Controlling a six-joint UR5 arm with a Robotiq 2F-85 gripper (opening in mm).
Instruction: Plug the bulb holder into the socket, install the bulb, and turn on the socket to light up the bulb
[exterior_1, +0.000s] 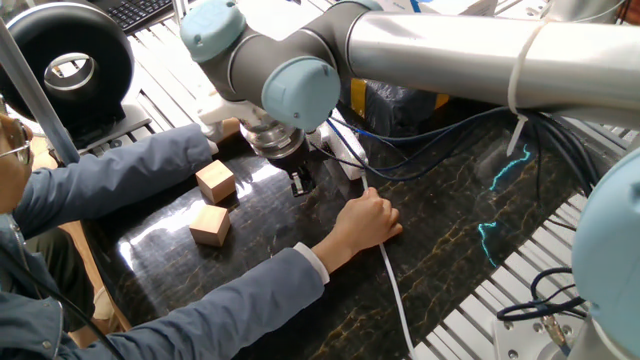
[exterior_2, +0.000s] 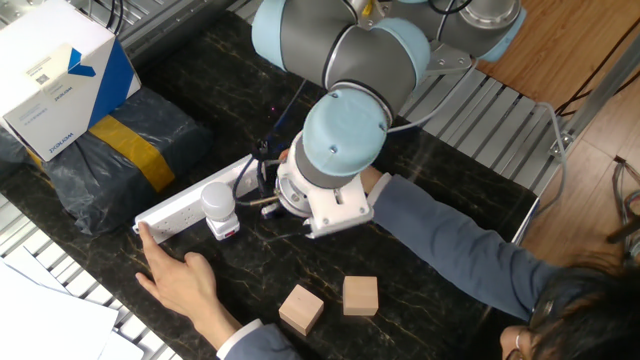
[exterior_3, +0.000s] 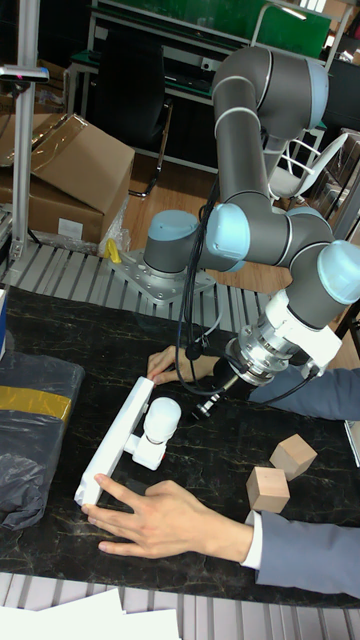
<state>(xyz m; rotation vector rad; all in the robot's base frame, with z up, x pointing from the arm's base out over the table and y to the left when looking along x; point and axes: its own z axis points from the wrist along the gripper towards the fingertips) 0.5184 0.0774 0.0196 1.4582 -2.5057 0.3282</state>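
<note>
The arm's dark two-finger gripper (exterior_3: 203, 409) hangs low over the black marbled tabletop (exterior_2: 440, 290), pointing down and slightly sideways; its fingertips are small, dark and partly masked by the wrist in both side cameras, so I cannot tell how far apart they stand, though there is nothing between them. Just beside the fingers, on their far side from the wooden blocks, lies the long white rectangular power strip (exterior_3: 110, 447), and plugged into it stands the small white bulb holder (exterior_3: 146, 453) with the white rounded bulb (exterior_3: 162, 415) seated on top; the holder's threaded opening is covered by the bulb. In one fixed view the strip is partly hidden behind the arm and its thin white cable (exterior_1: 392, 290) runs off toward the table's edge. A person's bare hand (exterior_3: 165, 522) presses flat at the strip's near end, apart from the fingers, while the other hand (exterior_3: 172, 363) is at the strip's far end. Two tan wooden cubes (exterior_2: 301, 308) sit well apart from the fingers. A dark wrapped bundle with yellow tape (exterior_2: 120, 160) lies beyond the strip.
</note>
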